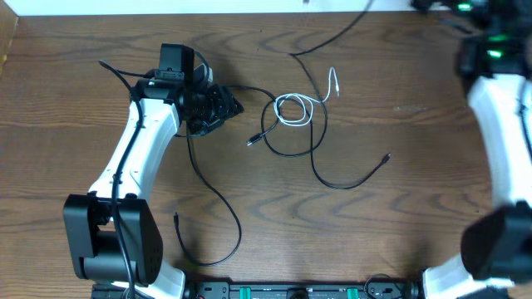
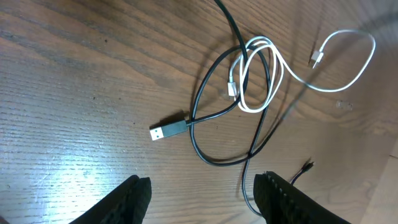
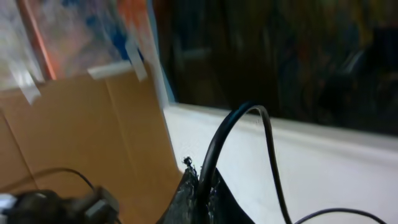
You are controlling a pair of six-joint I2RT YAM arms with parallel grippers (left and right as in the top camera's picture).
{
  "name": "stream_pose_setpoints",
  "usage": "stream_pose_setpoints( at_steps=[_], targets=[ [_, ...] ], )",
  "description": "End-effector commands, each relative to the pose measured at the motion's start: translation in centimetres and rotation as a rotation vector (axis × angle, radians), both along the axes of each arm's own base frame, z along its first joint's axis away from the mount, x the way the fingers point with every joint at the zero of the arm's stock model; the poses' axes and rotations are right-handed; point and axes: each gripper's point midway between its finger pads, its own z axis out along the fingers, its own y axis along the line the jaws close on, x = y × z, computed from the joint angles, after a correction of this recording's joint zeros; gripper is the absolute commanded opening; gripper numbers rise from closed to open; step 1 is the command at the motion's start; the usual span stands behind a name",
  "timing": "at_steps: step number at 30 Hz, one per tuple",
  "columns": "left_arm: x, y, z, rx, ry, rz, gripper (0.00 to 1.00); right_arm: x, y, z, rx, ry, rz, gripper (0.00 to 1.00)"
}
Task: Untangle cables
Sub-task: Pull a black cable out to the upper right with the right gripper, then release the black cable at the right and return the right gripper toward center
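— Start at the left. How does that arm sit?
— The left arm (image 1: 137, 149) slants from its base at the near edge up across the wooden table (image 1: 432, 224), with the wrist bent toward the middle. The left gripper (image 2: 202, 198) hovers with its jaws well apart and nothing clamped. One black strand runs just inside one finger.
— And the cables?
— The black cables (image 2: 217, 161) sprawl over mid-table. One trails from under the gripper toward the near edge. Another loops through the coiled white cable (image 1: 291, 110), and its USB plug (image 2: 166, 130) lies flat just left of the coil.
— Any lettering?
— None legible. The coloured sheet (image 3: 74, 37) in the right wrist view is blurred.
— The right side?
— The right arm (image 1: 499, 141) stands along the table's right edge, holding one of the black cables. The right gripper (image 3: 200, 196) is closed tight, and a thick black wire (image 3: 211, 155) arches up from between its fingers.
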Motion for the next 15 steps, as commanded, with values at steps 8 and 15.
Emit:
stream_pose_setpoints(
  at_steps=[8,15],
  targets=[
    [0.0,0.2,0.0,0.015,-0.010,-0.013,0.59,-10.9,-4.1,8.5,-0.116,-0.224,-0.040,0.01],
    [0.0,0.2,0.0,0.015,-0.010,-0.013,0.59,-7.8,-9.6,3.5,-0.032,0.188,-0.163,0.01]
  ],
)
